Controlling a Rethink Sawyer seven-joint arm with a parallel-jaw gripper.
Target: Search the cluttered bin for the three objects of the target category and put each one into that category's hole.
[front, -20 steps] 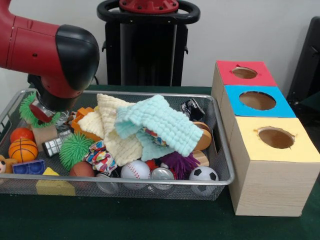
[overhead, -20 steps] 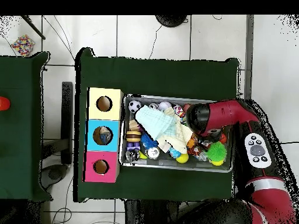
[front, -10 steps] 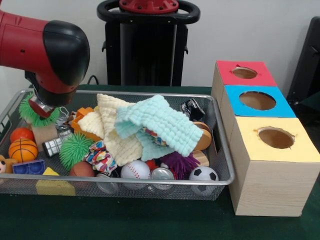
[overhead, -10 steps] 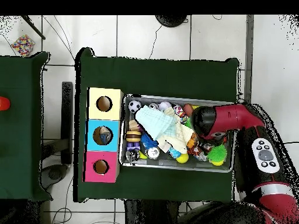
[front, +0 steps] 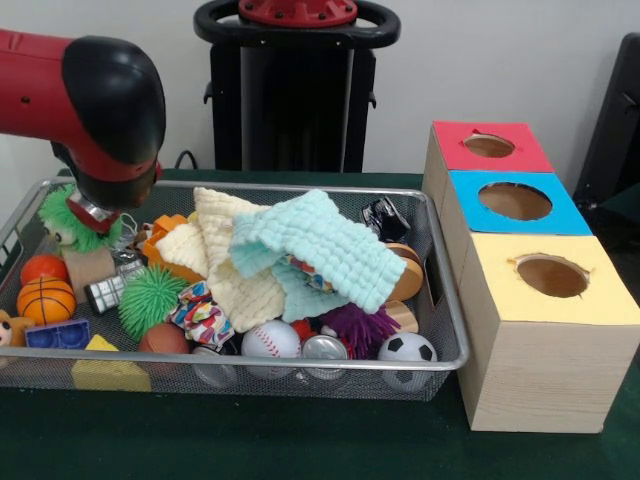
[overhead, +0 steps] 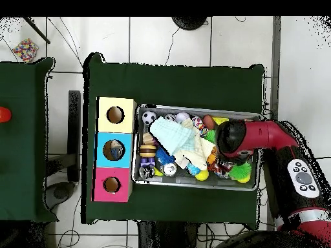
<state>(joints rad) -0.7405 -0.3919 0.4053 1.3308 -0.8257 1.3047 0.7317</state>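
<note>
Your arm (front: 85, 105) has swung sideways a bit over the last second, and the green spiky ball (front: 62, 218) is still sitting in the bin's (front: 300, 372) corner. The claw is not clamped on it. Holes (front: 515, 200) are well apart on the opposite side.

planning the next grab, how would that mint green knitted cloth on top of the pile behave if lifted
The mint green knitted cloth drapes over the items beneath it, so it is probably floppy and would sag from one pinch point. It looks light. Lying partly on the cream knitted cloth, it may drag that along.
</note>
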